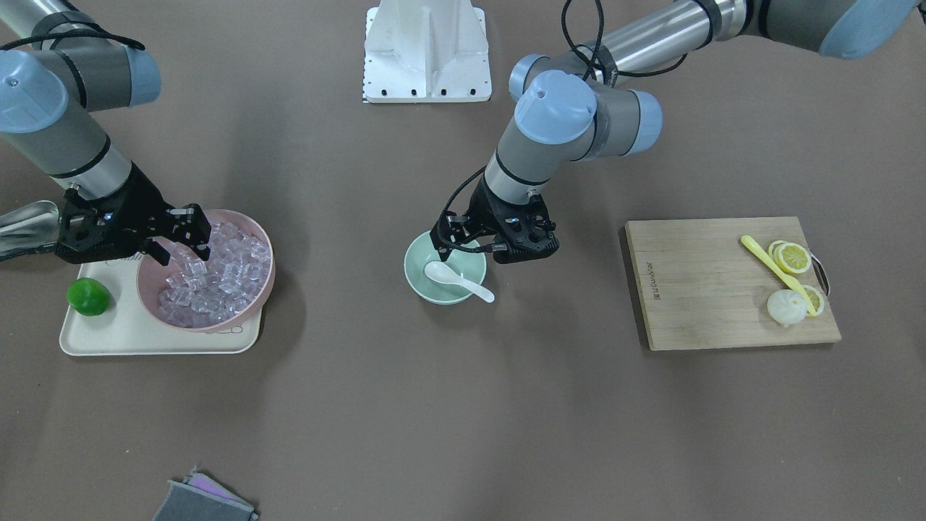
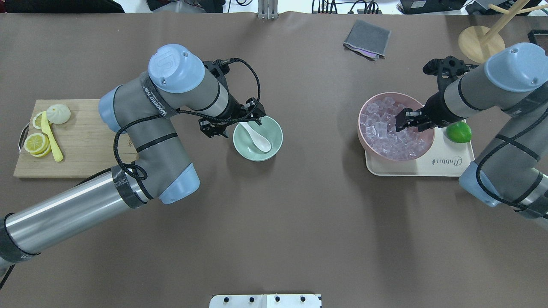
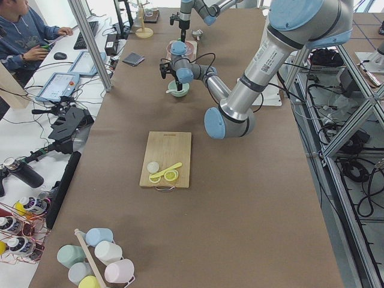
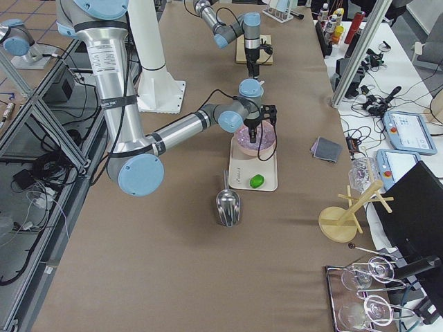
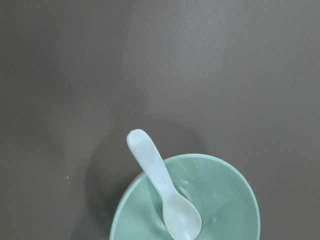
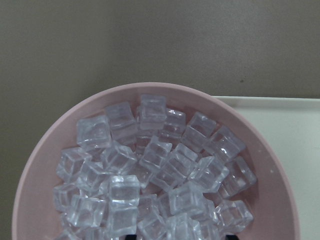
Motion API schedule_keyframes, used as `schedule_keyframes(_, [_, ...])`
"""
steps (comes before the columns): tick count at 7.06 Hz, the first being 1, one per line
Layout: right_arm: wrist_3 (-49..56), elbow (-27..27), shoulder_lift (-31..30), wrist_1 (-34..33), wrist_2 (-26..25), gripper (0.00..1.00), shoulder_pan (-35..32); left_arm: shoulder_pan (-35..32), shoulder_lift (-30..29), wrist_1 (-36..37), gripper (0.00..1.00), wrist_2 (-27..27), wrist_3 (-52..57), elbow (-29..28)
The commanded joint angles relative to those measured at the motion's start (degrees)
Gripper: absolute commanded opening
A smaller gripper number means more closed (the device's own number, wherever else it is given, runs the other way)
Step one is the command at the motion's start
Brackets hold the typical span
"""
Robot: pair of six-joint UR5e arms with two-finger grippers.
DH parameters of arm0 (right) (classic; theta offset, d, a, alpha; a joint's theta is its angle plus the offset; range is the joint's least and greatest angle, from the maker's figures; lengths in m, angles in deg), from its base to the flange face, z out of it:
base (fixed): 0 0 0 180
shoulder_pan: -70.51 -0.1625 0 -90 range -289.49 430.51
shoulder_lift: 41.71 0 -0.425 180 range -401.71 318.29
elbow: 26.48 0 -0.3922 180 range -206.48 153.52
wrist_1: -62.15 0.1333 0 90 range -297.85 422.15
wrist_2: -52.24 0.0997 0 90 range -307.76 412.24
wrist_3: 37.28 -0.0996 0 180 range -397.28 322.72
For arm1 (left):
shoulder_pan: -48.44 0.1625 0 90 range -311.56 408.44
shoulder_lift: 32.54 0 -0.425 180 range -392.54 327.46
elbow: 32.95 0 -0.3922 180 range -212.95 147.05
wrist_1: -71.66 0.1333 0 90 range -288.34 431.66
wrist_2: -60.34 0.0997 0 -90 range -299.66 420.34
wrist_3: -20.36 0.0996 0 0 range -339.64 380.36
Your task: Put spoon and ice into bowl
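The white spoon [image 1: 448, 276] lies in the mint-green bowl [image 1: 432, 291] with its scoop inside and its handle over the rim; both also show in the overhead view, spoon [image 2: 257, 139] and bowl [image 2: 270, 128], and in the left wrist view, spoon [image 5: 165, 192] and bowl [image 5: 225, 200]. My left gripper [image 1: 470, 250] is open and empty just above the bowl's rim. Several clear ice cubes [image 1: 217, 278] fill the pink bowl [image 1: 255, 226], and they also show in the right wrist view [image 6: 160, 165]. My right gripper [image 1: 177, 250] is closing over the ice and holds nothing.
The pink bowl stands on a cream tray [image 1: 130, 334] with a green lime [image 1: 88, 297]. A metal scoop [image 1: 25, 224] lies beside the tray. A wooden board [image 1: 709, 289] holds lemon slices, a bun and a yellow utensil. A grey cloth [image 1: 202, 503] lies at the table's edge.
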Motion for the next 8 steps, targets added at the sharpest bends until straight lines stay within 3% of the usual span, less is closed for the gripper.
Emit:
schedule_keyframes(1, [0.1,0.99,0.2,0.0,0.0,0.63,0.36,-0.05,0.52,-0.2,0.98,-0.04,0.06,0.13])
schedule_keyframes(4, [0.11,1.78,0.2,0.0,0.0,0.64,0.8,-2.32,1.82,0.41,0.98,-0.56,0.49,1.97])
schedule_keyframes(6, [0.11,1.87,0.2,0.0,0.0,0.62,0.98,-6.96,6.99,0.41,0.98,-7.64,4.25,6.7])
schedule_keyframes(8, [-0.33,2.13,0.29,0.0,-0.09,0.55,1.33,-9.54,10.43,0.41,0.98,-10.05,6.55,9.96])
